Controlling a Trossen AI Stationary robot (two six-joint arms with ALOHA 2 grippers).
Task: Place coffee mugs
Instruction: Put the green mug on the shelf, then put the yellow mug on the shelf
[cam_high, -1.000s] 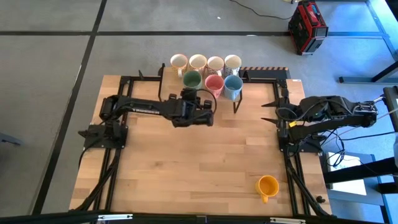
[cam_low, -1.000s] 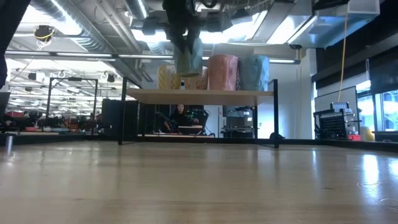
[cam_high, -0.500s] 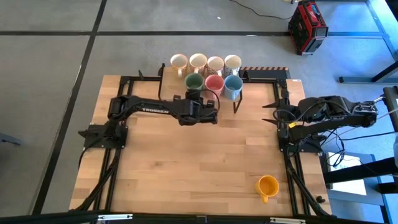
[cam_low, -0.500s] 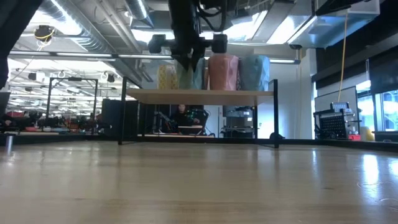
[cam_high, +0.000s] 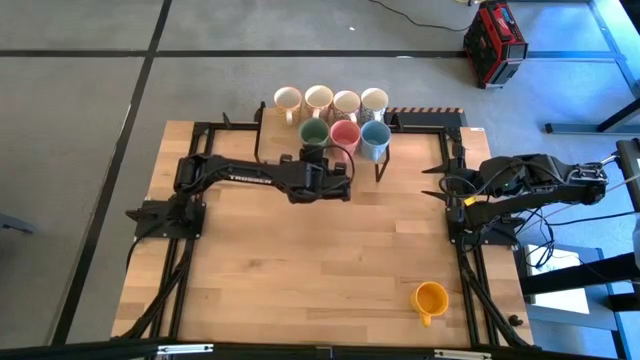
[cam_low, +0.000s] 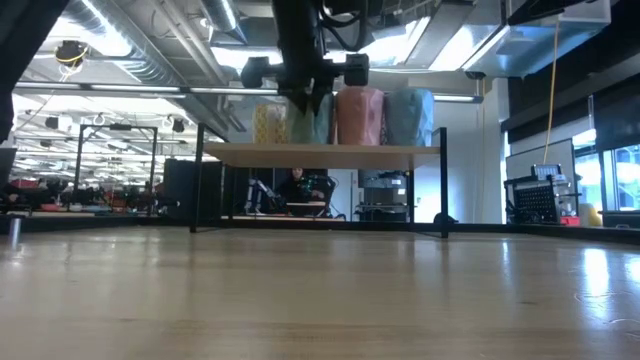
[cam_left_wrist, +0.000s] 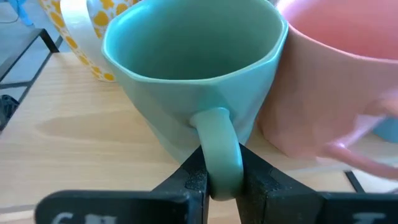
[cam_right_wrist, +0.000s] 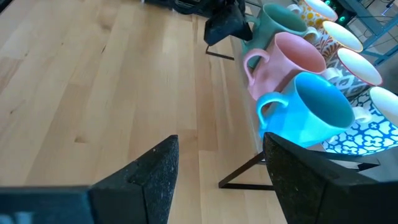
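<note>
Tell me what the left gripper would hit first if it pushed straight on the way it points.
The left gripper is shut on the green mug by its handle; pushed on, that mug would probably meet the red-orange-patterned mug behind it.

A: What do the arms look like?
B: Both are dark, nearly black. The left arm (cam_high: 240, 176) has white lettering along its long link.
A: And the right arm (cam_high: 530, 185)?
B: Bulkier joints, with black cables looping beside it.
A: The fingers (cam_right_wrist: 140, 180)?
B: Black, flat, with a rough, grainy surface.
</note>
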